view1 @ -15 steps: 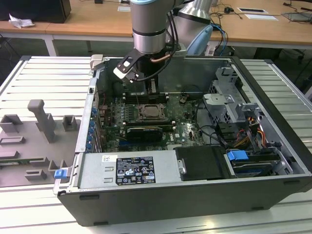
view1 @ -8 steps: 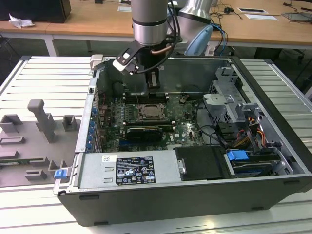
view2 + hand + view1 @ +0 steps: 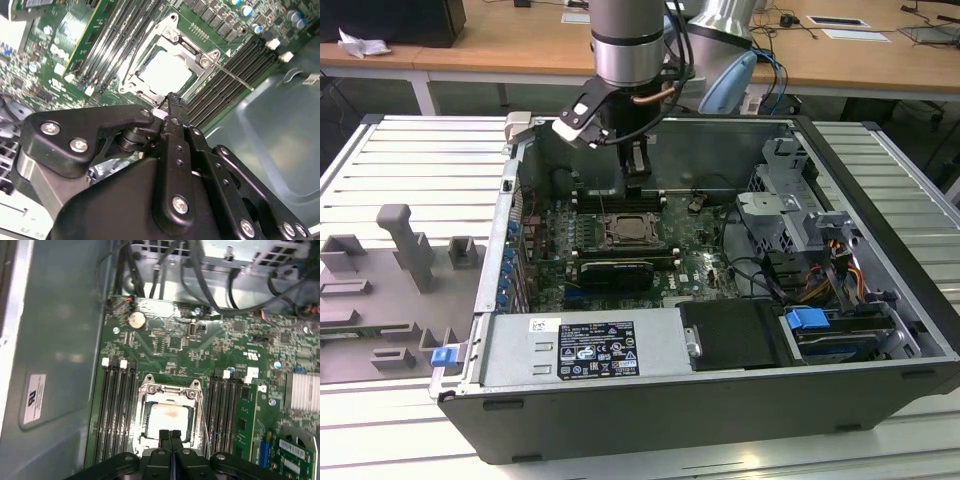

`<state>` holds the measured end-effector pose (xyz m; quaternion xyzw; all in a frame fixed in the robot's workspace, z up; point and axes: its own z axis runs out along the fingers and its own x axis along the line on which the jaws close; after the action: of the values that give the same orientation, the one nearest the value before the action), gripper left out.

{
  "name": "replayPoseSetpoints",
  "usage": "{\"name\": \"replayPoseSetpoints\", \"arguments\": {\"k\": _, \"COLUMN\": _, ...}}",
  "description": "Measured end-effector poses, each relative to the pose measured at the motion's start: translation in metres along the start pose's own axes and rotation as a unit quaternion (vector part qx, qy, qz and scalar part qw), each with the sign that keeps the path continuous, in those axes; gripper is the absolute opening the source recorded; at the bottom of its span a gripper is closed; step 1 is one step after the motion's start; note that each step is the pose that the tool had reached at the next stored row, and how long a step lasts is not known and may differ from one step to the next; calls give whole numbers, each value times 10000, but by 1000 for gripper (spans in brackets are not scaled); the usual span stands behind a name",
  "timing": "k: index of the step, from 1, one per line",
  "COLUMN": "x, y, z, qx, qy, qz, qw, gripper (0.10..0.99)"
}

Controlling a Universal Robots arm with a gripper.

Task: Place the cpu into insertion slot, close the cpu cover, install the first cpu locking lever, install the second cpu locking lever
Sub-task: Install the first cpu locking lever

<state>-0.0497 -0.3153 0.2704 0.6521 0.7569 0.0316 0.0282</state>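
A: Where is the chip?
B: The small square pale-silvery cpu (image 3: 169, 419) lies in the dark, silver-rimmed square insertion slot (image 3: 609, 237), under the thin silvery window-frame cpu cover (image 3: 170, 388).
A: Your gripper?
B: My black gripper (image 3: 170, 434) is closed fully, holding nothing, at the slot's edge. I judge: push the thin wire locking lever (image 3: 232, 77) beside the slot slowly, not touching the chip.

One cpu (image 3: 167, 419) lies just past the tips of the two fingers (image 3: 163, 436), framed by one cover (image 3: 169, 390). The second wrist view shows two thin levers (image 3: 234, 77) beside it. Two banks of memory slots (image 3: 118, 410) flank the fingers, one on each side, with four white tabs (image 3: 105, 361) in all, and one coin cell (image 3: 137, 318) sits well beyond the fingers.
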Motion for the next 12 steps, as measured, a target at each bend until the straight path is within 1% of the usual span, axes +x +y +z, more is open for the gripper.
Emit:
{"name": "replayPoseSetpoints", "arguments": {"k": 1, "x": 0, "y": 0, "z": 0, "qx": 0, "qy": 9, "qz": -103, "qw": 9999, "gripper": 106}}
{"name": "replayPoseSetpoints", "arguments": {"k": 3, "x": 0, "y": 0, "z": 0, "qx": 0, "qy": 16, "qz": -183, "qw": 9998, "gripper": 106}}
{"name": "replayPoseSetpoints", "arguments": {"k": 12, "x": 0, "y": 0, "z": 0, "qx": -1, "qy": 34, "qz": -406, "qw": 9992, "gripper": 106}}
